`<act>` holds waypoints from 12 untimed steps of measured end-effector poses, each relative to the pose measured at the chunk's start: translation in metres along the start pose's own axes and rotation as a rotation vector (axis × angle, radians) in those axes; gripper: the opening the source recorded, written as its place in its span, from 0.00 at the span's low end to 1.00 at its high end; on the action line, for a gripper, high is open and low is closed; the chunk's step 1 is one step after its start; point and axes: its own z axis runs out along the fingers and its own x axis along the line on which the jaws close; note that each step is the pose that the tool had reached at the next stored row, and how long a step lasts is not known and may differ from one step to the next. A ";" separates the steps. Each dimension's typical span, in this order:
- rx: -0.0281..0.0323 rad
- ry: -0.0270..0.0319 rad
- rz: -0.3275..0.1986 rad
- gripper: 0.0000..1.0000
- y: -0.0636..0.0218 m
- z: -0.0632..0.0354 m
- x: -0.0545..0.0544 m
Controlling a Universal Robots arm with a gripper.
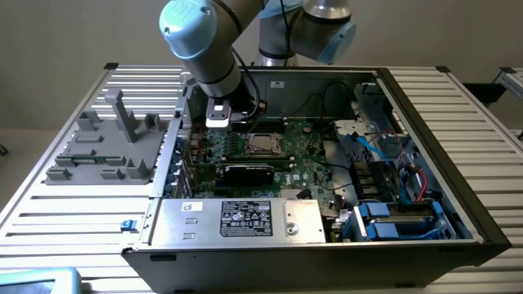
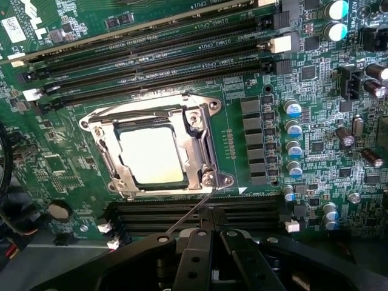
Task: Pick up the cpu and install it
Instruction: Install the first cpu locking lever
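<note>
The cpu lies flat in the motherboard socket, its bright silvery top showing inside the metal socket frame. In the exterior view the cpu sits mid-board inside the open computer case. My gripper hovers just off the socket's edge, over the memory slots, with its black fingers pressed together and nothing visibly between them. The thin wire socket lever runs from the frame's corner past the fingertips. Whether the fingertips touch the lever I cannot tell. In the exterior view the gripper hangs over the board at the socket's left.
Memory slots flank the socket on both sides, and capacitors stand beside it. A silver power supply box fills the case front. Cables and drive bays crowd the exterior view's right. A grey fixture tray rests on the table.
</note>
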 end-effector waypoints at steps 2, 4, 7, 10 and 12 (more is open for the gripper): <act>0.0001 0.0003 0.000 0.11 0.0005 0.0012 0.000; 0.0000 0.0004 0.000 0.11 0.0009 0.0021 0.000; -0.0001 0.0005 0.000 0.11 0.0012 0.0029 0.000; 0.0001 0.0007 0.000 0.11 0.0012 0.0038 0.001; 0.0001 0.0007 0.000 0.11 0.0013 0.0041 0.001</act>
